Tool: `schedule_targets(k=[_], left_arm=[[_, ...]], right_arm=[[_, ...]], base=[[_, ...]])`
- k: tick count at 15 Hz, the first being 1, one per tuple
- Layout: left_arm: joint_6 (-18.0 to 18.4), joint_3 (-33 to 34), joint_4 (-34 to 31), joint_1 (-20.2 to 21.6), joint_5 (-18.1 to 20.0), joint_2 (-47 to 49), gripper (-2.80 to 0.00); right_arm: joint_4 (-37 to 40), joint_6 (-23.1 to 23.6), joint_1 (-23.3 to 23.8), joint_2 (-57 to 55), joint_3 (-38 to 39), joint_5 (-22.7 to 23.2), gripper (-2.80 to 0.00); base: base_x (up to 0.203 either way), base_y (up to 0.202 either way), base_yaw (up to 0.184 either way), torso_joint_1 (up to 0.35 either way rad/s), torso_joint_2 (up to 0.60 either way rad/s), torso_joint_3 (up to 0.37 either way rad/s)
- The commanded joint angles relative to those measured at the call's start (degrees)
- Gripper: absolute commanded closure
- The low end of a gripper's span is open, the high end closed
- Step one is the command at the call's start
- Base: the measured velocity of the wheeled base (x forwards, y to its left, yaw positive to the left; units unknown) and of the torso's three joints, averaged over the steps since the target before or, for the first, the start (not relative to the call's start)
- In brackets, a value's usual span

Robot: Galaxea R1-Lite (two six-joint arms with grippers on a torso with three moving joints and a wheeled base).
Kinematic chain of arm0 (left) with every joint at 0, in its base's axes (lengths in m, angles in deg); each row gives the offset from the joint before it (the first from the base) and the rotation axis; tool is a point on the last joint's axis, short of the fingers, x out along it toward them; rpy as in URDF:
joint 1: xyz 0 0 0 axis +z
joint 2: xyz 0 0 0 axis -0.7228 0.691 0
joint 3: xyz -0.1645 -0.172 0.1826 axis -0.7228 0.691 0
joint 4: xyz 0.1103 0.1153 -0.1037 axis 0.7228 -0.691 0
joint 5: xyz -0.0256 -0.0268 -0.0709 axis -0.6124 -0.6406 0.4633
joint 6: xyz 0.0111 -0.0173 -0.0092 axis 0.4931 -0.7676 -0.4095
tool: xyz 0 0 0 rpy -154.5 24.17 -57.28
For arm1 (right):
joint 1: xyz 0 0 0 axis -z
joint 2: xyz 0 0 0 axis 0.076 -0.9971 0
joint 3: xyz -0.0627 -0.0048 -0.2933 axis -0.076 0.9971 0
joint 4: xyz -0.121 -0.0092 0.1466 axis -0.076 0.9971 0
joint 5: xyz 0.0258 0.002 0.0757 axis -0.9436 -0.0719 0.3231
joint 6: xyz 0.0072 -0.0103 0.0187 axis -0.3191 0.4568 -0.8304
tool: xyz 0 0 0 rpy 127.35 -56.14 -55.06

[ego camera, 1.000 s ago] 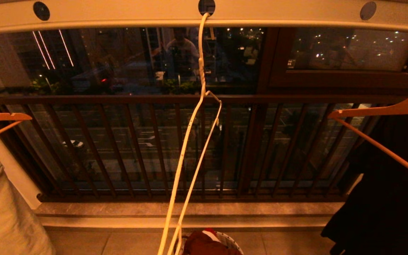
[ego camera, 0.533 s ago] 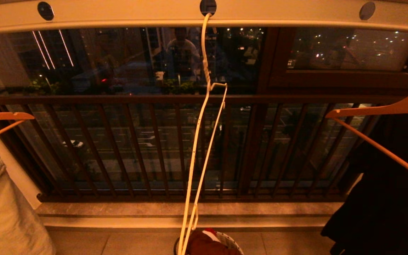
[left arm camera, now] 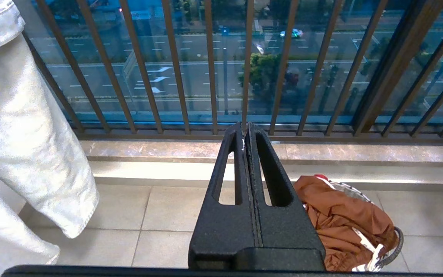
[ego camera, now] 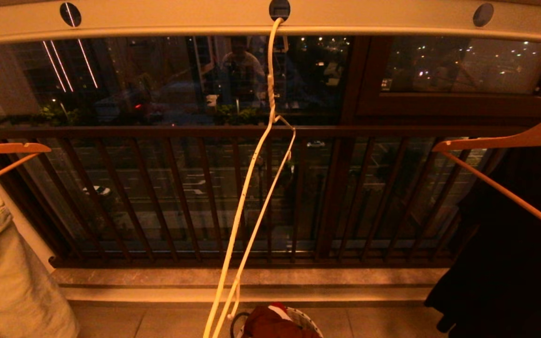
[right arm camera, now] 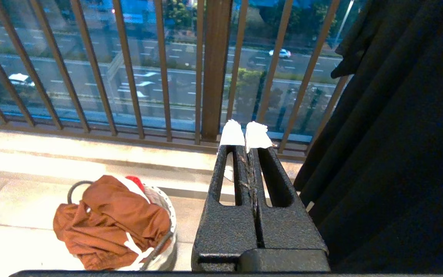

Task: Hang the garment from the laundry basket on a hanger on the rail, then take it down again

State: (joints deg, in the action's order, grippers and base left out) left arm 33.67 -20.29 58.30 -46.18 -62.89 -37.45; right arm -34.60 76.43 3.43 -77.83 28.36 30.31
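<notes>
The pale rail [ego camera: 158,21] runs across the top of the head view. A white wire hanger [ego camera: 270,89] hangs empty from the rail's middle hole, slanting down to the left. The rust-brown garment [ego camera: 270,324] lies bunched in the laundry basket [ego camera: 305,319] on the floor tiles below. In the left wrist view my left gripper [left arm camera: 244,129] is shut and empty, with the garment [left arm camera: 340,219] low beside it. Nothing sits in my shut right gripper [right arm camera: 244,132], which has white-taped tips. The garment [right arm camera: 114,215] and basket [right arm camera: 165,204] lie down on its other side. Neither arm shows in the head view.
Light jeans [ego camera: 3,272] hang at the left on a wooden hanger [ego camera: 7,149]. A black garment [ego camera: 510,263] hangs at the right on another wooden hanger [ego camera: 510,141], close beside my right gripper. The dark barred railing [ego camera: 181,197] and a stone sill [ego camera: 251,277] stand ahead.
The wire hanger swings on its hook: its lower end went right, then back left. The rail has shifted slightly. Both grippers stay shut and still.
</notes>
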Motion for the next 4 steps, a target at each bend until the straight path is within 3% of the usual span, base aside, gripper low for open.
schedule_targets(k=[1, 4], left_arm=[[0.0, 0.0, 0.0, 0.1, 0.0, 0.0, 0.0], [0.0, 0.0, 0.0, 0.0, 0.0, 0.0, 0.0]], right_arm=[[0.0, 0.0, 0.0, -0.1, 0.1, 0.0, 0.0], [-0.1, 0.0, 0.0, -0.1, 0.1, 0.0, 0.0]], base=[[0.0, 0.0, 0.0, 0.0, 0.0, 0.0], [0.0, 0.0, 0.0, 0.0, 0.0, 0.0]])
